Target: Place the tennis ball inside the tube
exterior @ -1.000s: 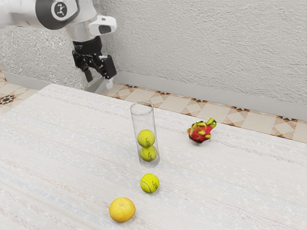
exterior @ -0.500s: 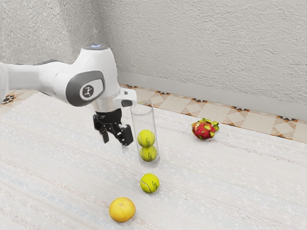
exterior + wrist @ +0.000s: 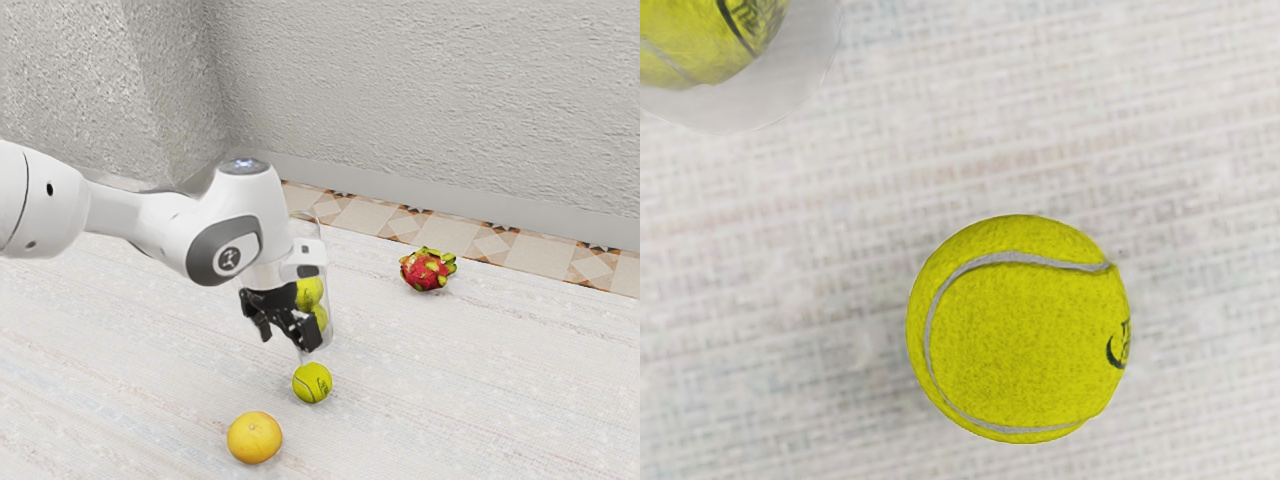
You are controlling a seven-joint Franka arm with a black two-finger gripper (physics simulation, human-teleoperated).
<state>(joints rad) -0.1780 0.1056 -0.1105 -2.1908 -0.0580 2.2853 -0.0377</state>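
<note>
Jaws hovering well parted above the loose tennis ball, holding nothing
Fuzzy and pale-seamed, it is resting on the streaky whitish desk, nearer than the clear cylindrical tube containing two stacked balls; the approach is seemingly calling for lowering, then closing. An orange is lying near, toward the exterior view's left; a spiky dragon fruit, far right.

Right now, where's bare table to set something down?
Bare: table between tube and dragon fruit; wide stretch toward the exterior view's right of the loose tennis ball; toward the exterior view's left of the orange. Crowded: tube and loose ball, gripper close by.
</note>
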